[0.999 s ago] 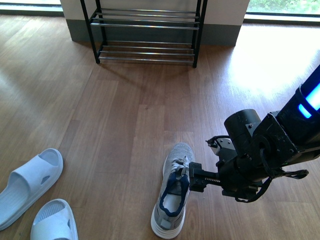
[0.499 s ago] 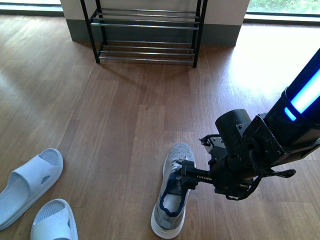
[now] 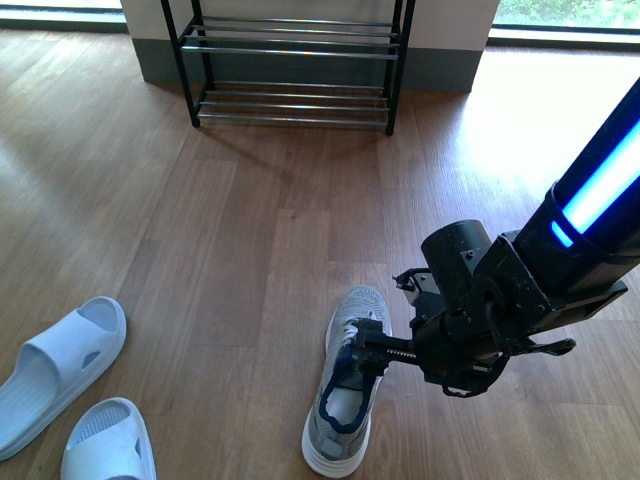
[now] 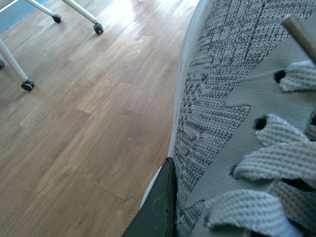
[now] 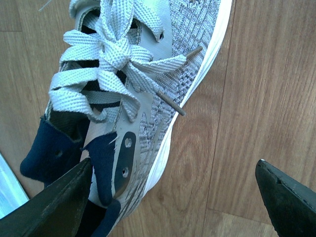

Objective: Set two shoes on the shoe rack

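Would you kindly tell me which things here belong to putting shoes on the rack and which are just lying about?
Job: grey knit white-soled sneaker; pale blue rubber slide sandals; black-framed shoe rack with silver rods; open right hand at the sneaker.
Lying about: white wheeled furniture legs; wooden floor.

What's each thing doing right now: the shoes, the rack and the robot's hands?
Grey sneaker: sole down on the floor, laces tied.
Right gripper: open wide, straddling the sneaker's side.
Left gripper's finger: against a knit sneaker; gripper shut.
Blue slide: flat on the floor.
Other blue slide: flat on the floor beside it.
Shoe rack: standing, no shoes on the shelves in view.
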{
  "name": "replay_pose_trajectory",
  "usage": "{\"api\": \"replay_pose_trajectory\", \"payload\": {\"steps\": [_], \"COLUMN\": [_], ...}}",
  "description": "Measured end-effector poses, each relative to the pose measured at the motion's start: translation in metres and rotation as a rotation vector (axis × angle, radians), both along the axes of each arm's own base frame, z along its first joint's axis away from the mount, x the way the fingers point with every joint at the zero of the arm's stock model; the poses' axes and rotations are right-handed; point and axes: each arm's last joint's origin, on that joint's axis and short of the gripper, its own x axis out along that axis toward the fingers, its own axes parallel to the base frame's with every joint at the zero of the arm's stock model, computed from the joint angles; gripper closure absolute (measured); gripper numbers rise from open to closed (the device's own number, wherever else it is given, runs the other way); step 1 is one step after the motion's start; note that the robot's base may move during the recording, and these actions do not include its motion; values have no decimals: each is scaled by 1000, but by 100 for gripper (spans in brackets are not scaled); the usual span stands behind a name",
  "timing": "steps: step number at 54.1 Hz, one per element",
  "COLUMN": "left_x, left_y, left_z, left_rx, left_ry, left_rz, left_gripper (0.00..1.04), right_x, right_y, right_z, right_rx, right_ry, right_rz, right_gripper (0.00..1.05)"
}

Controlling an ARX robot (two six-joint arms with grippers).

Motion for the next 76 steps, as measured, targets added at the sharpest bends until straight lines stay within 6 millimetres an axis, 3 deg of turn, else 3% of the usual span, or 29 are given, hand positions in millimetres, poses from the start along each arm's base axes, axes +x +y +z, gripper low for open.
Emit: {"api": "replay_pose_trajectory", "payload": {"steps": [15,54,67,76], "left_x": [0,0,0,0], "left_y": [0,0,0,0], "left_z": [0,0,0,0], "left_rx": [0,0,0,0], "left_ry": [0,0,0,0], "left_rz": [0,0,0,0], "left_gripper": [103,103,103,103], "right_x": [4,-3,-9,-9], "right_y": [-1,-10,-25,-38], "right_z": [-18,-12,0,32], "right_rx": [-40,-87,-127,-173], "right_ry": [29,3,-17,-86], "right_rz": [-14,-65,-120,-120], "right_gripper": [10,103,103,103]}}
